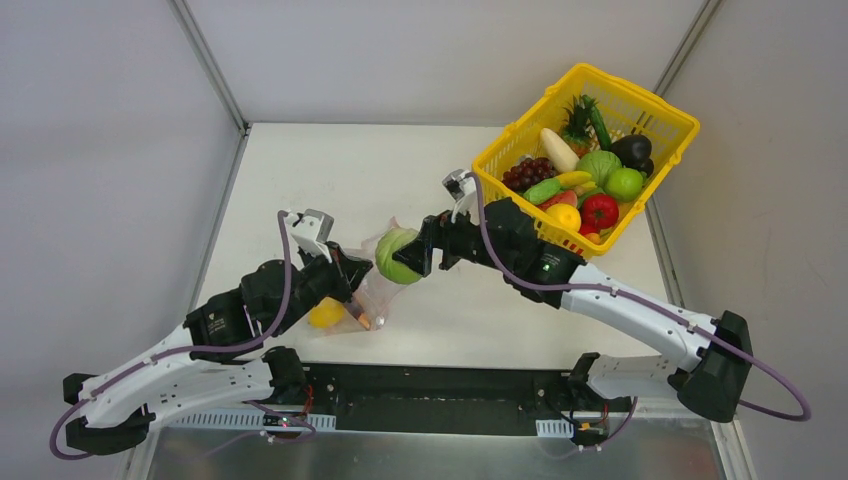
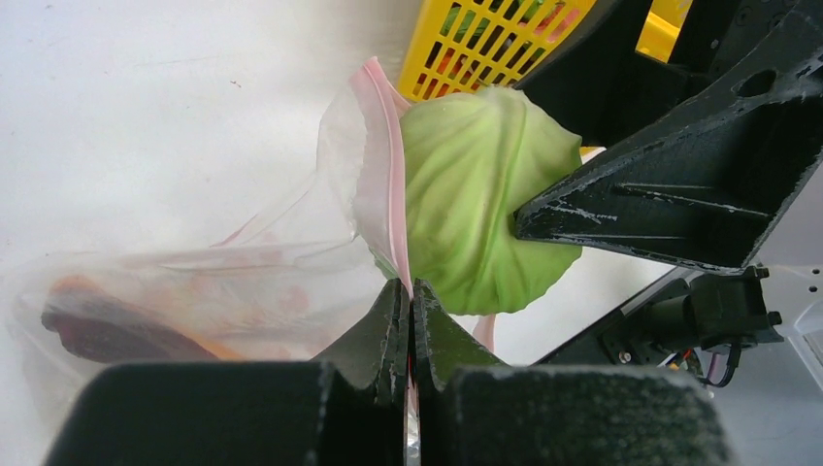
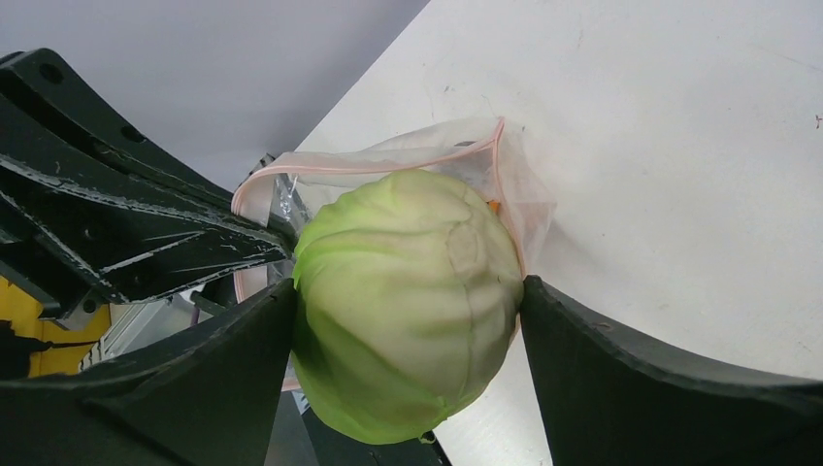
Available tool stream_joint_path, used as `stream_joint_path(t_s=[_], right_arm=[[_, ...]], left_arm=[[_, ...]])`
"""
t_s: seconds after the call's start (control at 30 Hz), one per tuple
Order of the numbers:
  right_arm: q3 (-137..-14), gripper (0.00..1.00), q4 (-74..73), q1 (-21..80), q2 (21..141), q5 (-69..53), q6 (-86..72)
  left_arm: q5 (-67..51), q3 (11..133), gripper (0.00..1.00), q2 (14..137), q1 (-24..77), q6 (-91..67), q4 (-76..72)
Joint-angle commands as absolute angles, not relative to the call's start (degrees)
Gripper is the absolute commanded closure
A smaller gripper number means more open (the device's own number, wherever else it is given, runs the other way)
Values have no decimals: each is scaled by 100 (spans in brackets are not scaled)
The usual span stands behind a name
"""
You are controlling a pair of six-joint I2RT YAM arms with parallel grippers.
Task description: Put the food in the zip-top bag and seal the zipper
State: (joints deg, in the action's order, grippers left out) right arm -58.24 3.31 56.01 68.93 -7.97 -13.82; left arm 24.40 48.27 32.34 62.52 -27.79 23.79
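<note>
A round green cabbage (image 1: 397, 256) hangs at the mouth of the clear zip-top bag (image 1: 366, 296). My right gripper (image 3: 408, 286) is opening around the cabbage (image 3: 408, 291), one finger touching each side. My left gripper (image 2: 411, 291) is shut on the bag's rim and pinches the pink zipper (image 2: 393, 194), which holds the mouth up against the cabbage (image 2: 476, 204). The bag (image 2: 243, 282) hangs from my left gripper. In it are a yellow fruit (image 1: 326, 314) and dark and orange shapes I cannot make out. More food fills the yellow basket.
The yellow lattice basket (image 1: 525, 118) stands at the back right, tilted, holding grapes (image 1: 527, 173), a tomato (image 1: 599, 212), a green apple (image 1: 624, 184) and other toy produce. The two arms meet over the table's near left-centre.
</note>
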Motion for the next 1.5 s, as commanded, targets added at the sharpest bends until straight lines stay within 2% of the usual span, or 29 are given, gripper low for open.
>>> stream_joint_path(t_s=[0.0, 0.1, 0.2, 0.3, 0.63, 0.9, 1.03, 1.13, 1.2, 1.3, 1.47], right_arm=[[-5905, 15, 651, 5600, 6875, -969, -1318], [-6020, 14, 623, 5605, 7136, -1113, -1335], [-6110, 5, 631, 5618, 7345, -1225, -1345], [-6130, 1, 621, 5629, 7341, -1071, -1324], [-5818, 0, 639, 5629, 6533, -626, -1217], [-5349, 8, 31, 5613, 6206, 1267, -1505], [-5355, 8, 311, 5597, 6083, 1456, -1351], [-5861, 4, 170, 5581, 6206, 1839, -931], [-6211, 6, -53, 5504, 6292, 2278, -600], [-6676, 15, -589, 5133, 6345, 2493, -282], [-7173, 17, -1444, 3879, 6406, 2756, -332]], left_arm=[[2489, 4788, 100, 3211, 6201, -2883, 2027], [2368, 4815, 100, 3253, 6197, -2891, 1972], [2283, 4840, 100, 3278, 6197, -2900, 1945], [2285, 4851, 100, 3263, 6198, -2900, 1955], [2498, 4886, 100, 3283, 6197, -2870, 2065], [2703, 4849, 100, 3189, 6203, -2847, 2177], [2685, 4833, 100, 3278, 6201, -2861, 2210], [2635, 4904, 100, 3354, 6197, -2891, 2330], [2643, 4932, 100, 3362, 6196, -2896, 2435], [2713, 4874, 100, 3328, 6198, -2949, 2442], [2686, 4721, 100, 3331, 6202, -2984, 2262]])
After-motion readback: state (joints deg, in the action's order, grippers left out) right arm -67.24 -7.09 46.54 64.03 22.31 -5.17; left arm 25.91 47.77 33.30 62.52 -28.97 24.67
